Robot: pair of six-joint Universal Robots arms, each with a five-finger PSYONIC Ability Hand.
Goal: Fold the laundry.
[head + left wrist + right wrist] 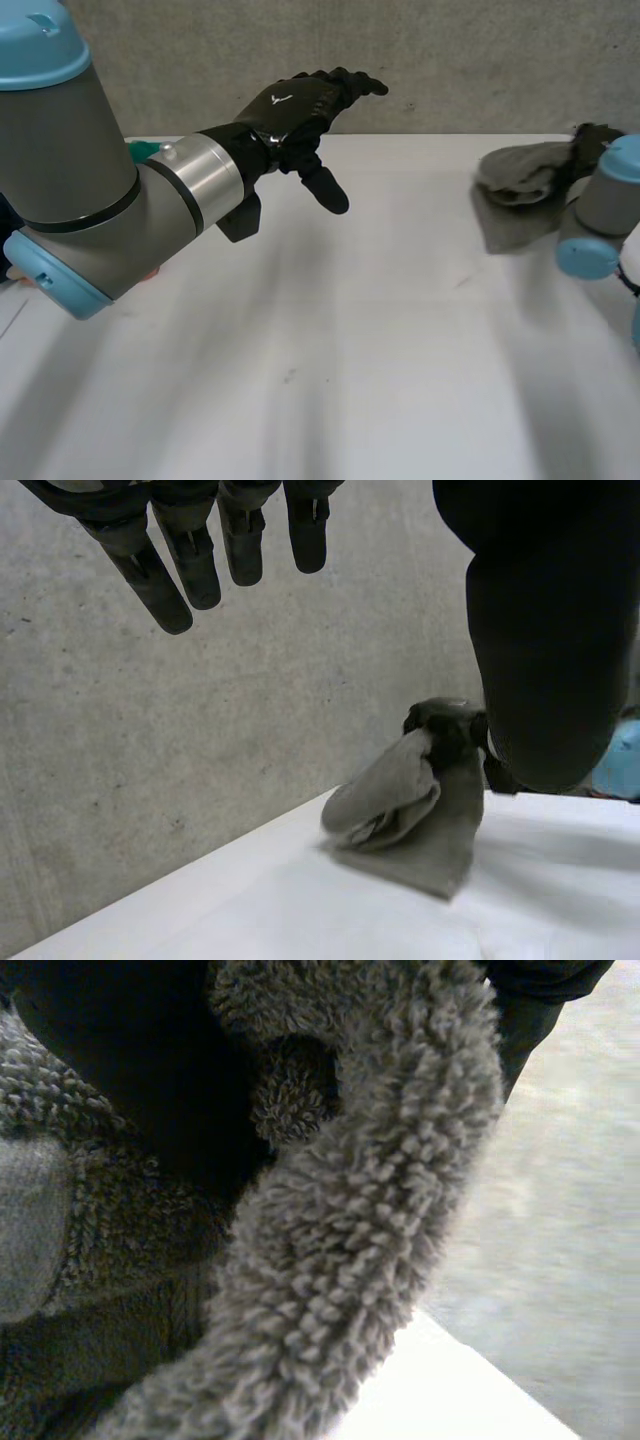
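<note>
Nearest the head camera, the left arm (90,200) is reaching in from the near left corner and stretching across the bare white table (350,350). At its end the left hand (295,105) is hovering above the tabletop, touching nothing. Its fingers (190,560) are pointing mostly to the right, across the table, spread a little apart. Its thumb (325,190) is hanging down on its own, well away from them, so the hand is standing wide and holding nothing. Farther back, on the far right part of the table, the grey towel (515,190) is sitting in a rumpled heap, with the right arm (600,210) leaning in just beside it. In the left wrist view, the right hand (445,720) is perching on the top of that heap. Its black fingers are curling round a bunched fold and pinching it. The cloth is drooping below the hand, and its lower edge is resting on the table. In the right wrist view, a thick fuzzy roll of the towel is arching close across the palm, and dark parts of the hand are closing round it. The two hands are well apart, with open tabletop lying between them. Behind everything, the grey concrete wall (480,60) is running along the table's far edge.
</note>
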